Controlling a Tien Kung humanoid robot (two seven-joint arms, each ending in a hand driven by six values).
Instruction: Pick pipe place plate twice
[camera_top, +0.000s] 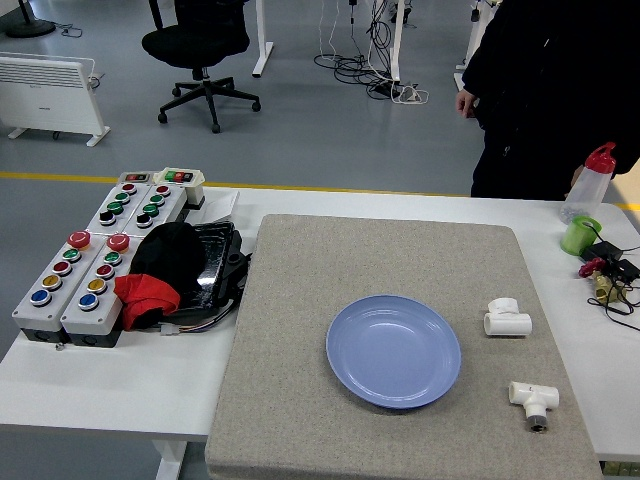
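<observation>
Neither robot hand is showing, so finger posture is impossible to tell. Two white pipe fittings are lying right of the blue plate (394, 351) on the grey mat (300, 330): one pipe tee (508, 317) near the plate's upper right, another pipe tee (533, 401) lower down, both apart from it, likely waiting within the right arm's reach. At the far side a person (545, 90) is standing, cut off by the top edge.

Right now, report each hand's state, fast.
Left hand: not in view.
Right hand: not in view.
Both pipe fittings lie untouched on the mat, beside the empty plate.
</observation>
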